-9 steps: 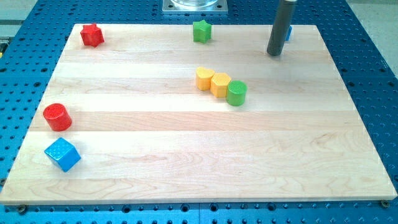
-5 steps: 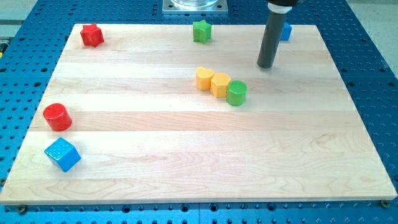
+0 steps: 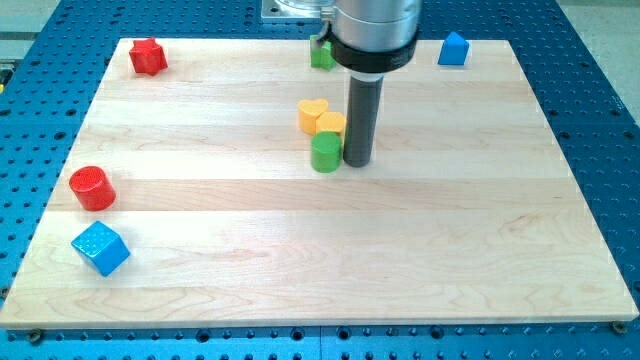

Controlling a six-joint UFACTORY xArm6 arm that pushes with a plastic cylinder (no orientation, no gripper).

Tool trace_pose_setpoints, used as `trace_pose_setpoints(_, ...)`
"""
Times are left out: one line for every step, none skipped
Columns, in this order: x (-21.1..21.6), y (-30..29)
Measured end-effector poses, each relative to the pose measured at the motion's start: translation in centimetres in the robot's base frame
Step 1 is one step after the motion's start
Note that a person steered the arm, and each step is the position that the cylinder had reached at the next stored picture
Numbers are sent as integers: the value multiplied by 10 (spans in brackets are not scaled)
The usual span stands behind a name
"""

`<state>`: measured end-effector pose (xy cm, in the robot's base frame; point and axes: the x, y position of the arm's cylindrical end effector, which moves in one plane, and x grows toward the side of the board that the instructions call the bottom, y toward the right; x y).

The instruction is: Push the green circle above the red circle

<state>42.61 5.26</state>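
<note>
Landmark: green circle point(image 3: 325, 152), near the middle of the counter point(image 3: 450, 250); all places below are given relative to it.
Red circle point(image 3: 92, 188): far toward the view's left of the green circle and a little lower, near the counter's left edge.
Blue cube point(image 3: 100, 248): far left and lower, just below the red circle.
Red star point(image 3: 147, 56): far left and well up, at the counter's top-left corner.
Yellow blocks: a heart-like one point(image 3: 312, 115) above the green circle and a second point(image 3: 331, 125) just above it, seemingly touching; exact shapes unclear.
Green block at top point(image 3: 321, 54): well above, partly hidden by the arm; shape cannot be told.
My tip point(image 3: 358, 162): just to the right of the green circle, touching or almost so.
Blue block point(image 3: 454, 48): up and to the right, at the counter's top edge.
Fingers: none on this rig, only the rod; no open or closed state to tell.
Step in hand (judged): pushing the green circle leftward; most of the way remains.
Next move calls for (judged): a long leftward push with the tip kept behind the circle's centre, slipping clear of the yellow blocks and ending above the red circle, not against it.
</note>
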Motion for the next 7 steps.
trace_pose_setpoints(-1, -25)
trace_pose_setpoints(5, -94)
trace_pose_setpoints(2, -179)
trace_pose_setpoints(22, -162)
trace_pose_setpoints(12, -225)
trace_pose_setpoints(-8, -265)
trace_pose_setpoints(22, -226)
